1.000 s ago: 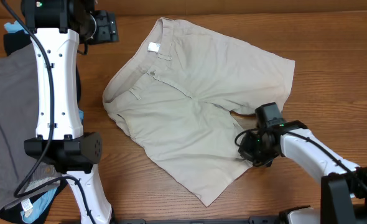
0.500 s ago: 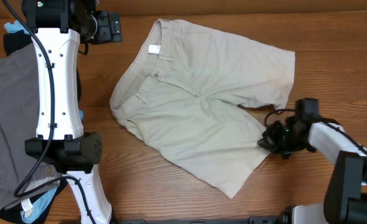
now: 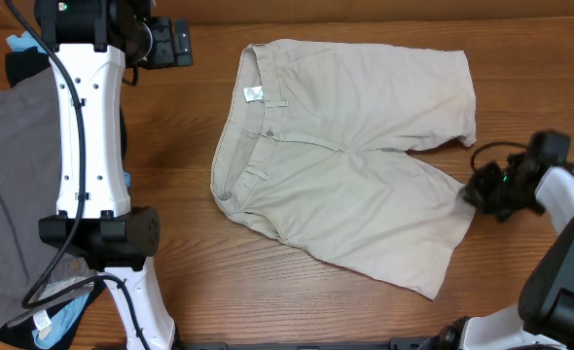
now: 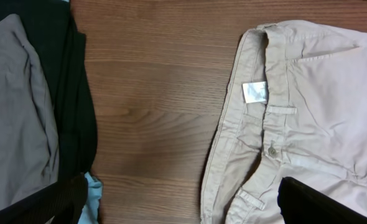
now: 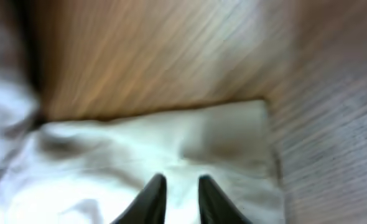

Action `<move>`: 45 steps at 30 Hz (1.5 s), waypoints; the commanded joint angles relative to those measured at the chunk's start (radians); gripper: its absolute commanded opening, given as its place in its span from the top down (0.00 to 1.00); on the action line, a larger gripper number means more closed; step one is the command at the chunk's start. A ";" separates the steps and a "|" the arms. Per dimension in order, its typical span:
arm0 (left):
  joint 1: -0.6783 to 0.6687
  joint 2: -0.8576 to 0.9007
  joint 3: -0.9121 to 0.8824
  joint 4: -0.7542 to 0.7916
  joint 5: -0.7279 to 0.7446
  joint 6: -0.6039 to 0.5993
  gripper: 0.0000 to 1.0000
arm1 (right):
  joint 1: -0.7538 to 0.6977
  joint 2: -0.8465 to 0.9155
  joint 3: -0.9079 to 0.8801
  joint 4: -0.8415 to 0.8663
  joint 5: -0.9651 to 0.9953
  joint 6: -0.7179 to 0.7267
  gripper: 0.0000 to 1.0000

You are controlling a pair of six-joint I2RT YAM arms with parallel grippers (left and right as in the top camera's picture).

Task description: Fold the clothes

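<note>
Khaki shorts [image 3: 345, 165] flat | right pincer [image 5: 176, 190] lets go of hem — wrist view only | left pincer [image 3: 175, 44] wide

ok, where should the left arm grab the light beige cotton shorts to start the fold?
Take the light beige cotton shorts by the waistband, near the white label, coming in over the wooden table on the waist side. That edge gapes slightly, so a finger could slip under; the open left gripper is closest.
</note>
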 commanded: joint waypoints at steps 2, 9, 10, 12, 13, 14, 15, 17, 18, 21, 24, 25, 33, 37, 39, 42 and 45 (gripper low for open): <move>-0.006 -0.004 0.006 -0.009 0.014 0.037 0.04 | 0.044 -0.049 0.209 -0.144 -0.020 -0.087 0.70; -0.007 -0.076 0.008 -0.104 0.023 0.028 0.08 | 0.085 -0.256 0.387 -0.356 -0.088 -0.050 0.48; -0.007 -0.085 0.008 -0.126 0.015 0.025 0.09 | 0.090 -0.287 0.387 -0.371 -0.089 -0.048 0.46; -0.007 -0.102 0.006 -0.150 -0.008 0.005 0.11 | 0.106 -0.355 0.387 -0.415 -0.087 -0.047 0.43; -0.006 -0.116 -0.001 -0.150 0.002 -0.003 0.10 | 0.116 -0.383 0.387 -0.435 -0.084 -0.048 0.42; -0.007 -0.127 -0.004 -0.150 0.002 -0.024 0.10 | 0.123 -0.405 0.387 -0.453 -0.082 -0.048 0.41; -0.007 -0.137 -0.005 -0.150 0.002 -0.042 0.10 | 0.132 -0.428 0.387 -0.477 -0.073 -0.048 0.40; -0.007 -0.161 -0.015 -0.150 0.015 -0.066 0.07 | 0.149 -0.470 0.387 -0.530 -0.037 -0.035 0.38; -0.007 -0.176 -0.027 -0.150 0.029 -0.071 0.04 | 0.158 -0.491 0.387 -0.560 -0.008 -0.023 0.38; -0.009 -0.230 -0.107 -0.150 0.034 -0.073 0.00 | 0.182 -0.552 0.386 -0.644 0.058 0.006 0.38; -0.029 -0.292 -0.249 -0.150 0.035 -0.073 0.00 | 0.196 -0.608 0.386 -0.715 0.085 0.028 0.38; -0.040 -0.316 -0.314 -0.150 0.035 -0.074 0.00 | 0.201 -0.635 0.381 -0.735 0.085 0.028 0.38; -0.126 -0.425 -0.795 -0.017 -0.006 -0.237 0.00 | 0.207 -0.769 0.244 -0.751 0.089 0.072 0.13; -0.166 -0.428 -0.970 0.127 -0.006 -0.324 0.00 | 0.207 -0.772 0.155 -0.734 0.085 0.072 0.11; -0.179 -0.428 -1.048 0.190 -0.006 -0.365 0.00 | 0.207 -0.773 0.107 -0.704 0.071 0.072 0.11; -0.198 -0.428 -1.167 0.291 -0.006 -0.380 0.03 | 0.207 -0.772 0.030 -0.637 0.027 0.072 0.11; -0.226 -0.428 -1.278 0.396 -0.006 -0.387 0.05 | 0.207 -0.772 -0.027 -0.580 -0.001 0.073 0.13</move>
